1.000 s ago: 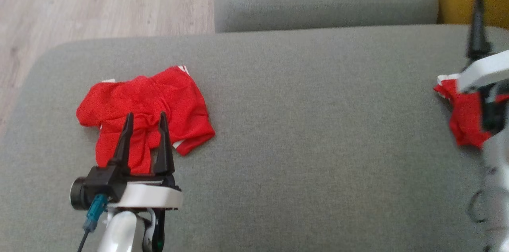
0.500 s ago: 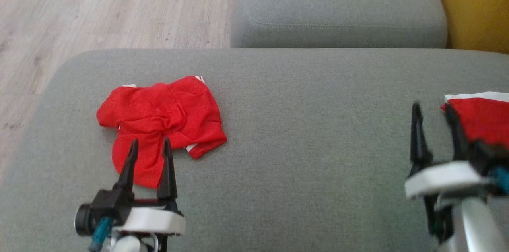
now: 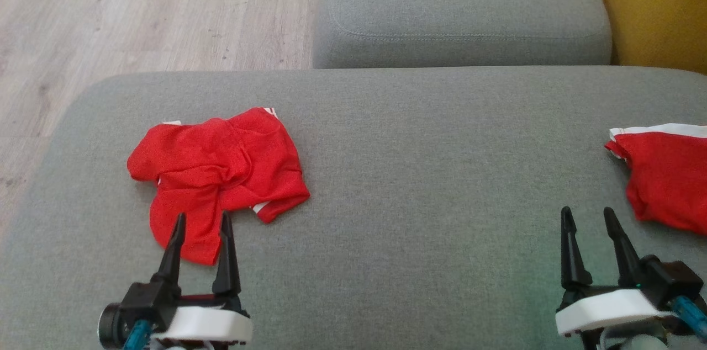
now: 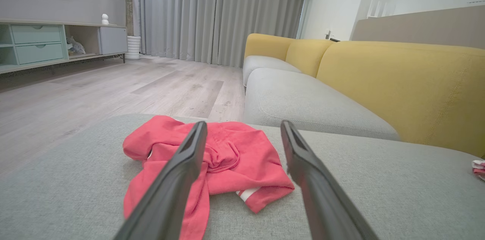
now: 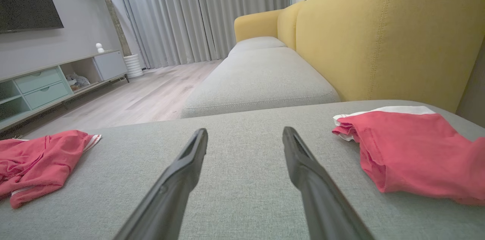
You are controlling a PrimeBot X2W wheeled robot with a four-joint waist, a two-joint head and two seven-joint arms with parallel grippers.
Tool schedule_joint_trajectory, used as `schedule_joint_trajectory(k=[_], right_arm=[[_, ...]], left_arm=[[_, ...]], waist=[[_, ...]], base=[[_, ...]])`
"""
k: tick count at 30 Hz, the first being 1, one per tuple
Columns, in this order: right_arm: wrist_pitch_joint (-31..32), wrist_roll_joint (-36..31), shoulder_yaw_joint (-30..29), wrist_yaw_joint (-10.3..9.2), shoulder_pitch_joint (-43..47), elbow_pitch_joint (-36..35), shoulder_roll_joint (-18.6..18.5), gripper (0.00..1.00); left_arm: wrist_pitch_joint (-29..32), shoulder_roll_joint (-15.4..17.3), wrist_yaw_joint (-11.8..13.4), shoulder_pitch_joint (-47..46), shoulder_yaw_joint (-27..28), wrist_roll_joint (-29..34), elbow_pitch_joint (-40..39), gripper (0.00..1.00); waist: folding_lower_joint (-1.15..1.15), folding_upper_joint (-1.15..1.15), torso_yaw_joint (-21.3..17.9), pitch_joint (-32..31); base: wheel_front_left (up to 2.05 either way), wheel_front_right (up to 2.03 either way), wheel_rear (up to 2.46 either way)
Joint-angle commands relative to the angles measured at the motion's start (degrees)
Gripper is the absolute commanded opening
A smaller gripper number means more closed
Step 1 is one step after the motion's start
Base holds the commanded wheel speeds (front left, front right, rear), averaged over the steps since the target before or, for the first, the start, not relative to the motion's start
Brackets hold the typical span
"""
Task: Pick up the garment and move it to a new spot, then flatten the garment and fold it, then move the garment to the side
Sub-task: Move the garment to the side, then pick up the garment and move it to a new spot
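Red garment (image 3: 215,173), crumpled, is laid on the left part of the grey cushion (image 3: 431,184). Left end effector (image 3: 202,217) is held low over the cushion, fingers spread, tips at the garment's near edge, nothing gripped. Right end effector (image 3: 586,212) is held likewise, spread and empty, near a second red garment (image 3: 663,179) at the right edge.

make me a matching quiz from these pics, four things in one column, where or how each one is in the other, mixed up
Things:
1 left gripper
2 right gripper
3 crumpled garment
4 sofa back

Descriptions:
a yellow
b open, over bare grey cushion
c open, tips at the red cloth's near edge
d bunched up, on the cushion's left part

Pairs: 1-c, 2-b, 3-d, 4-a
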Motion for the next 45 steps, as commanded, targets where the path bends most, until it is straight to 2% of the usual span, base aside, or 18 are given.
schedule_joint_trajectory(k=[1,10,15,25,35,41,45], right_arm=[[-0.7,0.5,1.4,-0.05,-1.8,-2.3,-0.3,1.0],[-0.8,0.0,1.6,-0.05,-1.6,-2.9,-0.3,1.0],[-0.8,-0.3,2.4,-0.05,-1.3,-2.9,-0.3,1.0],[-0.8,-0.3,6.5,-0.05,0.0,-3.7,-0.3,1.0],[-0.8,0.2,8.0,-0.05,-0.3,-3.4,-0.3,1.0],[-0.8,1.0,9.0,-0.05,-0.5,-3.3,-0.3,1.0],[-0.8,1.4,9.6,-0.05,-0.4,-3.2,-0.3,1.0]], left_arm=[[-0.5,0.3,0.4,-1.5,2.2,-0.3,-2.1,1.0],[-0.5,0.3,0.3,-1.6,2.1,-0.5,-2.1,1.0],[-0.5,0.3,0.2,-1.8,1.9,-0.4,-1.8,1.0],[-0.5,0.3,0.4,-2.4,1.7,-0.2,-1.1,1.0],[-0.5,0.3,0.2,-2.0,2.3,0.6,-1.0,1.0],[-0.5,0.3,-0.3,-1.7,2.5,1.0,-0.7,1.0],[-0.5,0.3,-0.4,-1.8,2.7,1.2,-0.6,1.0]], waist=[[0.0,0.0,0.0,0.0],[0.0,0.0,0.1,-0.3],[0.0,0.0,1.4,-0.7],[0.0,0.0,9.1,-1.2],[0.0,0.0,17.2,-1.5],[0.0,0.0,20.0,-1.5],[0.0,0.0,20.5,-1.4]], base=[[0.0,0.0,0.0],[0.0,0.0,0.0],[0.0,0.0,0.0],[0.0,0.0,0.0],[0.0,0.0,0.0],[0.0,0.0,0.0],[0.0,0.0,0.0]])
